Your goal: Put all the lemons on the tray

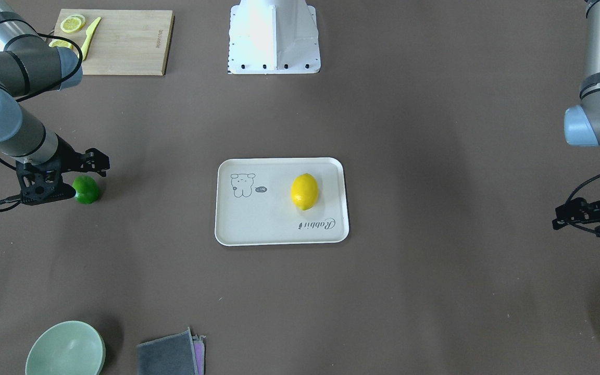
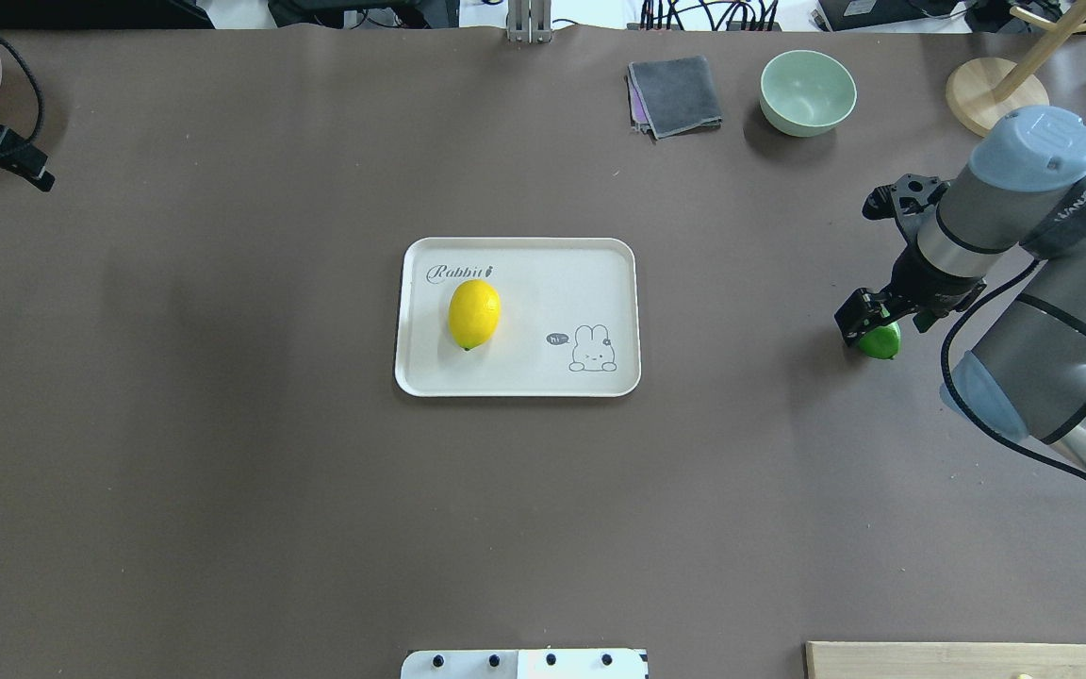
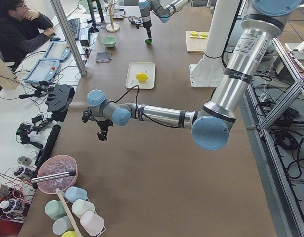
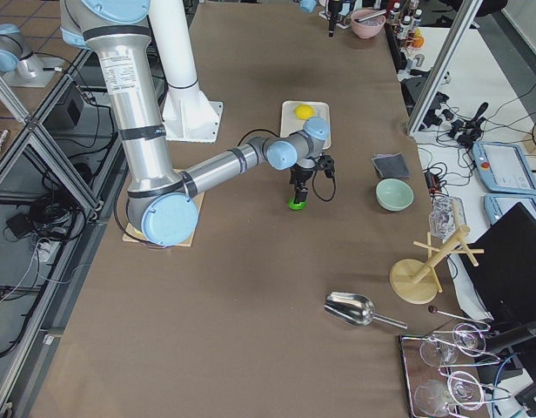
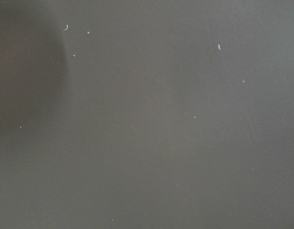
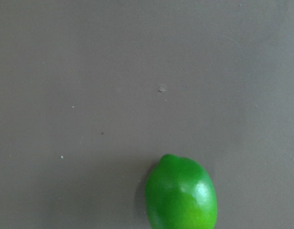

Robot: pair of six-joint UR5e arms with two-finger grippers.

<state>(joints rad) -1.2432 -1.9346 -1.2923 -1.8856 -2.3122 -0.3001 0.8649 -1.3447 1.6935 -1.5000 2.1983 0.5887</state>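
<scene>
The yellow lemon [image 1: 304,191] lies on the cream tray [image 1: 258,224], on its half nearer the "Rabbit" script; it also shows in the overhead view [image 2: 474,313]. The green lemon [image 1: 87,189] rests on the brown table well off the tray, on my right side, and fills the bottom edge of the right wrist view [image 6: 181,194]. My right gripper [image 2: 868,319] hangs just over the green lemon [image 2: 880,340] and looks open. My left gripper [image 1: 558,219] looks open and empty, far from the tray, near the table's left end.
A wooden cutting board [image 1: 123,44] with lemon slices [image 1: 72,23] and a yellow knife [image 1: 90,36] lies by the robot's base [image 1: 274,36]. A green bowl [image 2: 807,91], a grey cloth [image 2: 675,94] and a wooden stand [image 2: 995,94] line the far edge.
</scene>
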